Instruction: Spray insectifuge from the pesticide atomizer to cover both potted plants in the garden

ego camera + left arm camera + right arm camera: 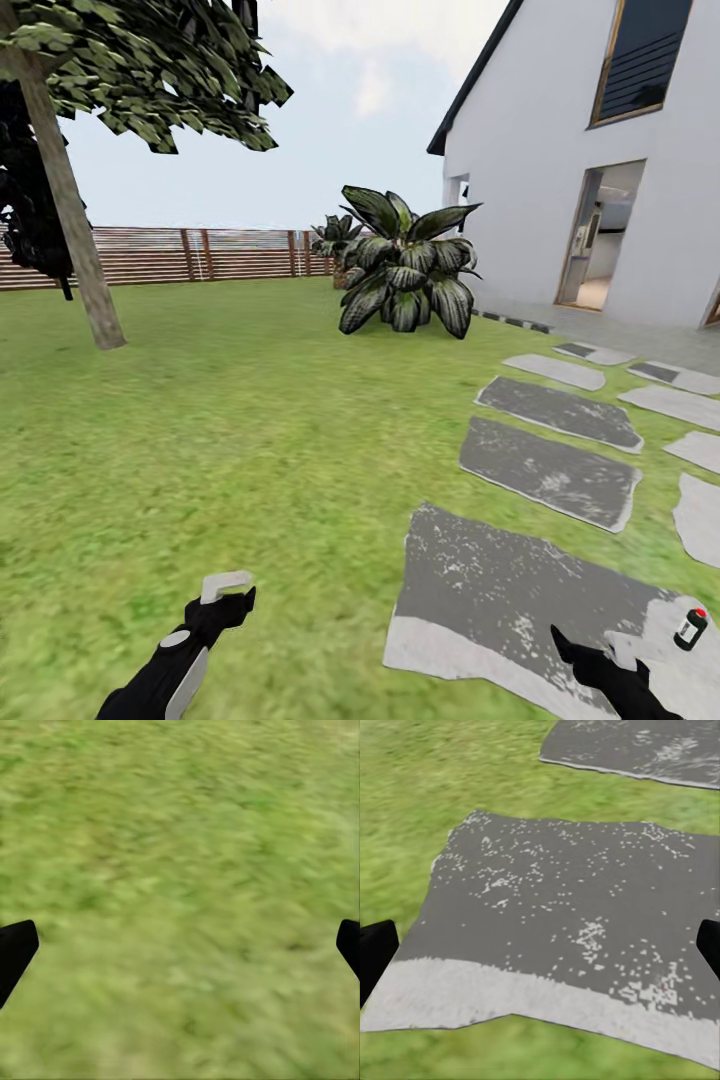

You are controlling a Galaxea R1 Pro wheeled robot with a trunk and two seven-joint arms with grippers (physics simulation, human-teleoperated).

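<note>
The atomizer (691, 627) stands upright on the nearest stepping stone (500, 590), just beside our right hand (590, 655). That hand is spread and holds nothing. Our left hand (228, 597) hangs over the lawn (200, 430), fingers also spread wide. Beyond, a leafy palm (405, 265), a tree (70, 200), a fence (200, 255) and a white house (580, 150).

- Lawn (250, 420): mottled green.
- Stones (550, 470): dark grey, speckled white, pale edges.
- Atomizer (690, 627): dark green-black, white label, red tip.
- Hands (228, 597): black with whitish parts.
- Fence (200, 255): brown slats.
- House (540, 150): white, dark roof edge.
- Palm (405, 270): dark green, pale-streaked.
</note>
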